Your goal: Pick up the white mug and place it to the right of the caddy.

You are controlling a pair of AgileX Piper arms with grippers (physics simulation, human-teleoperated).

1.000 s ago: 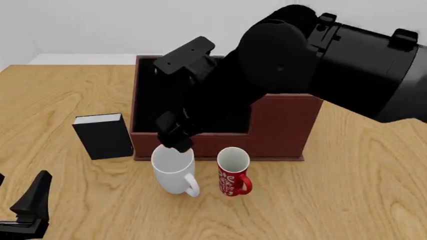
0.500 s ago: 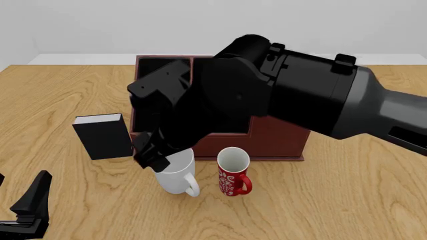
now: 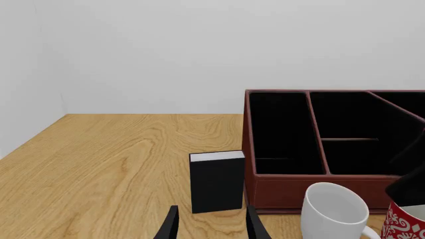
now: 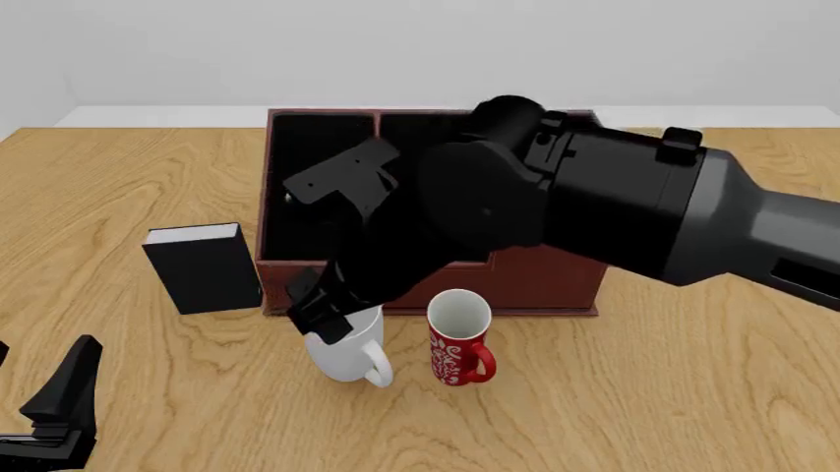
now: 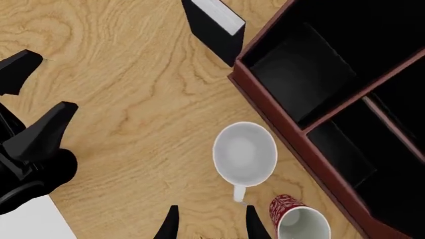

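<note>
The white mug [image 4: 349,356] stands upright on the table just in front of the caddy [image 4: 552,270], its handle pointing to the right and toward me. My right gripper [image 4: 319,318] hangs over the mug's left rim, open and empty. In the right wrist view the mug [image 5: 244,152] lies ahead of the open gripper [image 5: 209,226], beside the caddy's wall [image 5: 272,107]. My left gripper [image 4: 59,405] is open and empty at the near left; in its view [image 3: 212,229] the mug [image 3: 332,211] stands before the caddy [image 3: 292,191].
A red patterned mug [image 4: 459,346] stands close to the right of the white mug. A small black book-like box [image 4: 204,265] stands upright left of the caddy. The bulky right arm [image 4: 591,206] hides much of the caddy's inside.
The right arm has swung and turned over the caddy, and its gripper has shifted from the mug's far rim to its left rim. The mugs and left arm have not moved.
</note>
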